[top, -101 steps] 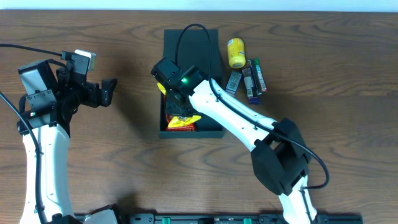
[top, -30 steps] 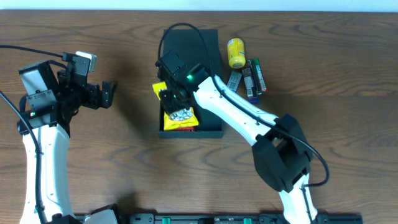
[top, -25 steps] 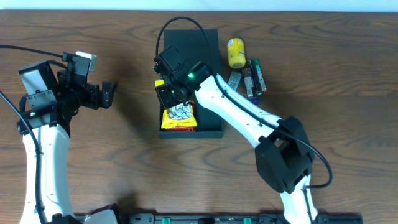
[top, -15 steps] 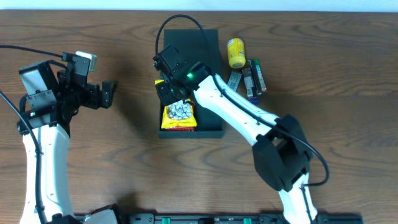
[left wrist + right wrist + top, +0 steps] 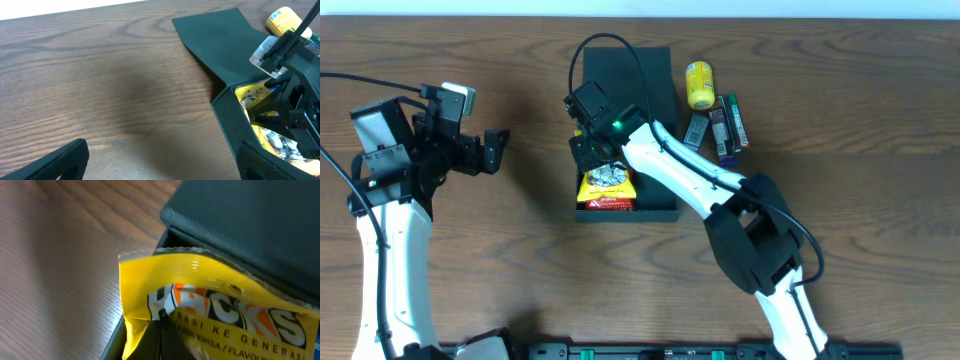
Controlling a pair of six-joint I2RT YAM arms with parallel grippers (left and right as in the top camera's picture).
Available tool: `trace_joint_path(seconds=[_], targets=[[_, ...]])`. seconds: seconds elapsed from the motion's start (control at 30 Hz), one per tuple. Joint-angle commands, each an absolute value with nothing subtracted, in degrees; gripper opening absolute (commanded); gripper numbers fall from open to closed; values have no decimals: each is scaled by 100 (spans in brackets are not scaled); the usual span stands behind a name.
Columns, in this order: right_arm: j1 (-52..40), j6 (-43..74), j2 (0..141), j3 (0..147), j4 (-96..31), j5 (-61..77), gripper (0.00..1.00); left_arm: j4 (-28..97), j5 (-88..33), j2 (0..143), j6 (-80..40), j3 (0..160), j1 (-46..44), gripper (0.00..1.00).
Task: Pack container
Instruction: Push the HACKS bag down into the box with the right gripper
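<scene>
The container (image 5: pixel 655 205) is a black square box at the table's middle, its flap lid (image 5: pixel 645 95) lying open on the far side. A yellow snack packet (image 5: pixel 606 188) lies in its left half. My right gripper (image 5: pixel 588 150) is at the box's far-left corner, shut on the packet's raised far end. In the right wrist view its fingers (image 5: pixel 162 330) are pressed together at the packet (image 5: pixel 215 307), beside the box's dark wall (image 5: pixel 240 225). My left gripper (image 5: pixel 495 150) is open and empty, left of the box; its fingers (image 5: pixel 160 165) frame bare wood, with the box (image 5: pixel 232 125) to the right.
A yellow can (image 5: pixel 699 84) lies on its side right of the lid, and it also shows in the left wrist view (image 5: pixel 282 20). Several small bars and packets (image 5: pixel 722 128) lie below the can. A black cable arches over the lid.
My right gripper has moved only a little, staying at the packet over the box's left half. The left arm has not moved.
</scene>
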State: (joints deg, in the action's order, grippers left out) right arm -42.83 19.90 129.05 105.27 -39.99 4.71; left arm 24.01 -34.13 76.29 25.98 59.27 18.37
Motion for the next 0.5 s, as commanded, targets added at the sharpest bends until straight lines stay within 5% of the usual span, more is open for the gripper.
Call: trace_joint_path(seconds=[0.0,0.47], targets=[[-4217,2036,13085,10580,-3942,451,2,2414,-3450,7649,2705,6071,1872,95],[-4086,1706,11526,10613,-4466,390,2,2414,-3450,7649,2703,6071,1872,95]])
